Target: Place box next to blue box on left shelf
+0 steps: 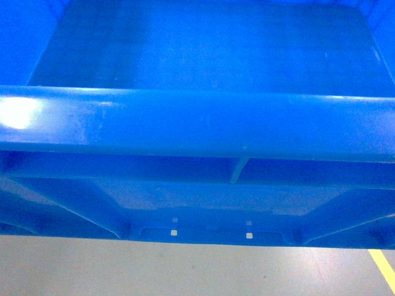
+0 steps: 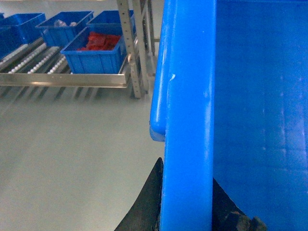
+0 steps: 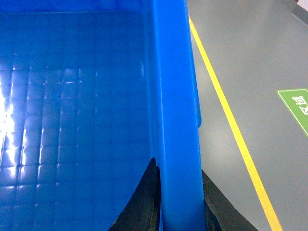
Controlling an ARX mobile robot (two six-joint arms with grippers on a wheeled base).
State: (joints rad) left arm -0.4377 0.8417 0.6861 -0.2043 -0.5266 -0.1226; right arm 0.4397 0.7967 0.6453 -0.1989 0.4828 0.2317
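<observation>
- The box point(image 1: 197, 123) fills almost my whole head view: its thick rolled rim runs straight across the middle, the smooth inner floor lies above that line, and the ribbed outer wall hangs below it, off the grey floor point(image 1: 185, 271). It hangs between my two arms, a rim on each side.
- The left shelf point(image 2: 43, 67) shows only in my left wrist view, up in the far corner and well apart from the box I carry: grey tracks with rows of small white rollers, a metal front rail and a perforated upright post point(image 2: 127, 43).
- On that shelf stand several blue boxes point(image 2: 94, 53); the nearest one holds something red (I cannot tell what), and another behind it holds pale items.
- My left gripper point(image 2: 185, 202) is clamped on the box's side rim, one dark finger outside the wall and one inside.
- My right gripper point(image 3: 178, 202) grips the opposite rim the same way, a dark finger on either side of the wall.
- A yellow line point(image 3: 231, 130) runs along the floor beside the right rim, and a green floor marking point(image 3: 296, 106) lies beyond it.
</observation>
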